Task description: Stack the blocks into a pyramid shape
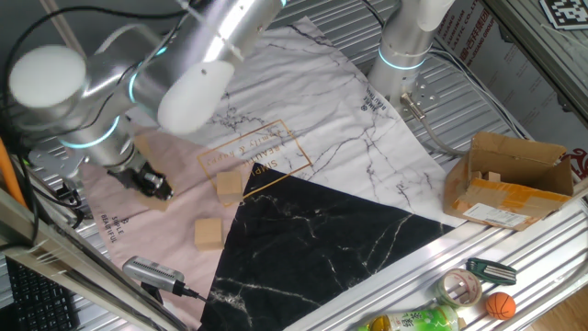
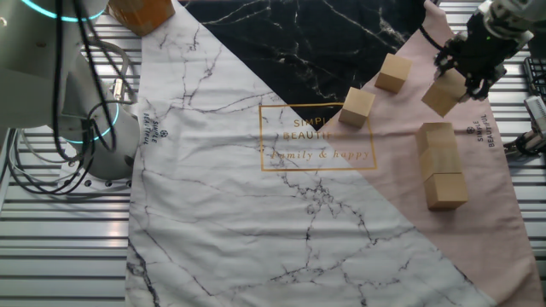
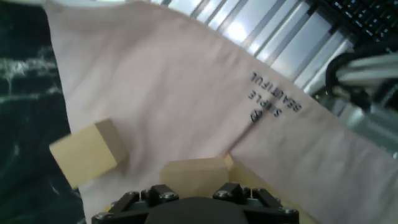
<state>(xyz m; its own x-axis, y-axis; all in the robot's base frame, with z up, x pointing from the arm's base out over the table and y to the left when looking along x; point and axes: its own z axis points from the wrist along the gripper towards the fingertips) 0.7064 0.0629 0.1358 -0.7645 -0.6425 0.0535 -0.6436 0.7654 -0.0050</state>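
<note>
My gripper (image 2: 465, 75) hangs over the pink corner of the cloth, shut on one tan wooden block (image 2: 444, 95) that it holds tilted. In the hand view that block (image 3: 194, 173) sits right in front of my gripper (image 3: 194, 190), whose fingers are mostly hidden. Three blocks (image 2: 440, 164) lie in a touching row just beside the held one. Two loose blocks (image 2: 393, 72) (image 2: 357, 107) rest further toward the cloth's middle. In the first fixed view my gripper (image 1: 154, 187) is low at the left, the loose blocks (image 1: 229, 187) (image 1: 209, 233) to its right.
A brown cardboard box (image 1: 505, 179) stands at the right. A tape roll (image 1: 459, 287), a small ball (image 1: 499, 305) and a bottle (image 1: 413, 322) lie along the front rail. A silver device (image 1: 152, 271) with a cable lies near the cloth. Another arm's base (image 1: 404, 46) stands at the back.
</note>
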